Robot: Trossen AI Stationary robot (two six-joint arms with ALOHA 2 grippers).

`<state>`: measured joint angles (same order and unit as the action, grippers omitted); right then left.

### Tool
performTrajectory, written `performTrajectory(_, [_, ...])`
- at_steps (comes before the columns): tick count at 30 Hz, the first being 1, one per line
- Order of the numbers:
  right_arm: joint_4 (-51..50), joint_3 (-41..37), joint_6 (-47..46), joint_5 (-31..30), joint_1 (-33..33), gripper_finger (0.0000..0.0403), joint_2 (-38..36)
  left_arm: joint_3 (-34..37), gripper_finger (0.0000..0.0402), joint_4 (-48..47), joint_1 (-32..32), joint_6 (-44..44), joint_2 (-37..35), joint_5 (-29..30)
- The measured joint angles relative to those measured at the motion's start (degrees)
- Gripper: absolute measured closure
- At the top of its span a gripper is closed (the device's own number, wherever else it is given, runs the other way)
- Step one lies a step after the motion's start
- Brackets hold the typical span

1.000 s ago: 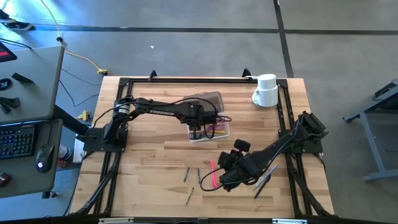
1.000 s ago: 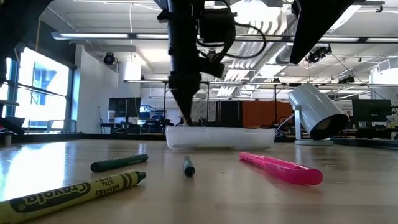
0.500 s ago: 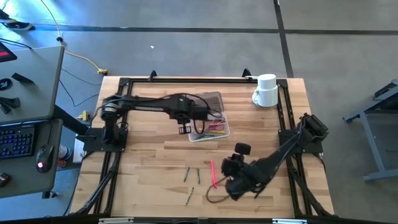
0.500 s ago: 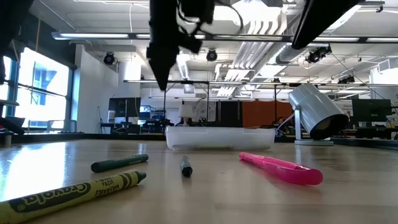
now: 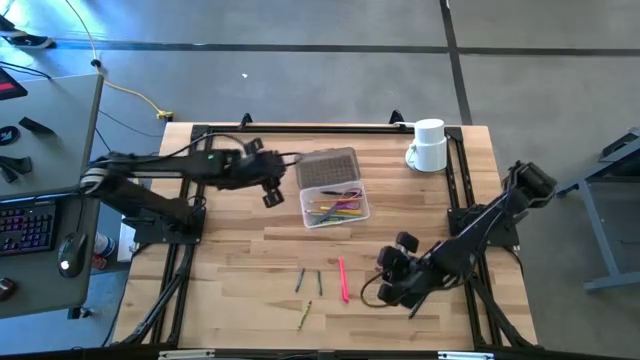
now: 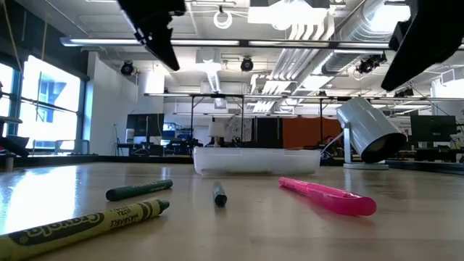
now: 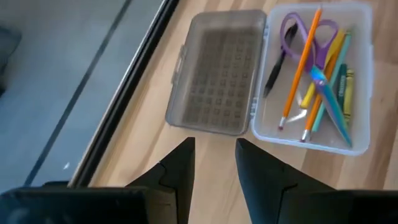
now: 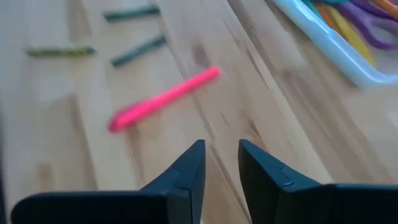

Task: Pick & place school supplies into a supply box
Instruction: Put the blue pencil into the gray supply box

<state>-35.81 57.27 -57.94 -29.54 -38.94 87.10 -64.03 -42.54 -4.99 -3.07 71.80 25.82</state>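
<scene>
The bench carries everything within my reach. My supply box sits mid-bench toward the far side, lid swung flat beyond it so the tray stays open for drops; scissors and pencils already lie inside. My left pincer hangs just left of the box, released and empty. My right pincer, also empty with a narrow gap, sits near-right beside the pink pen, probably my next pick. Green crayons wait left of it.
</scene>
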Motion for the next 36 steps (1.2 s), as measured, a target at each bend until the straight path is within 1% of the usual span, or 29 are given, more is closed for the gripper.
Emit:
performTrajectory(2, [7.8, -4.0, 2.5, 0.3, 0.5, 0.0325, -2.2, 5.3, 0.0252, 4.9, 0.0, 1.4, -3.8, -0.2])
performTrajectory(4, [15.1, -7.1, 8.3, -1.2, 1.0, 0.0328, -3.8, 9.6, 0.0252, 9.1, 0.0, 2.4, -7.0, -0.2])
performTrajectory(6, [21.8, -9.5, 15.0, -2.2, 1.2, 0.0330, -4.9, 12.4, 0.0252, 12.6, 0.0, 6.2, -9.0, 0.3])
performTrajectory(8, [28.1, -11.4, 20.7, -2.0, 1.3, 0.0332, -5.1, 13.6, 0.0252, 15.1, 0.0, 9.7, -10.1, 0.5])
performTrajectory(10, [33.5, -12.9, 25.1, -0.7, 1.2, 0.0332, -5.1, 13.9, 0.0252, 15.9, 0.0, 10.2, -10.3, 0.5])
performTrajectory(12, [36.5, -14.2, 28.8, 3.0, 1.0, 0.0332, -5.2, 13.9, 0.0252, 15.9, 0.0, 10.3, -10.2, 0.3])
performTrajectory(14, [36.9, -15.0, 30.8, 8.0, 0.8, 0.0332, -5.1, 13.9, 0.0252, 16.1, 0.0, 10.4, -10.2, 0.2])
performTrajectory(16, [36.5, -15.2, 30.9, 11.6, 0.6, 0.0332, -5.1, 13.9, 0.0252, 16.0, 0.0, 10.3, -9.8, 0.2])
performTrajectory(22, [36.5, -15.1, 31.6, 15.9, -0.7, 0.0332, -5.0, 13.9, 0.0252, 15.9, 0.0, 9.8, -9.8, 0.2])
performTrajectory(25, [32.4, -15.1, 32.4, 19.1, -1.0, 0.0333, -5.0, 13.9, 0.0252, 16.0, 0.0, 7.6, -9.8, 0.2])
performTrajectory(30, [23.4, -15.1, 25.3, 24.2, -2.1, 0.0342, -5.0, 13.9, 0.0252, 15.7, 0.0, 4.1, -9.8, 0.2])
performTrajectory(33, [21.5, -15.1, 20.9, 25.2, -2.4, 0.0347, -4.9, 13.9, 0.0252, 15.4, 0.0, 2.5, -9.8, 0.2])
performTrajectory(35, [21.1, -15.1, 21.3, 24.7, -2.4, 0.0349, -4.9, 13.9, 0.0252, 15.4, 0.0, 1.2, -9.8, 0.2])
performTrajectory(36, [21.2, -15.1, 23.0, 23.5, -2.3, 0.0349, -4.9, 13.9, 0.0252, 15.4, 0.0, 0.7, -9.8, 0.2])
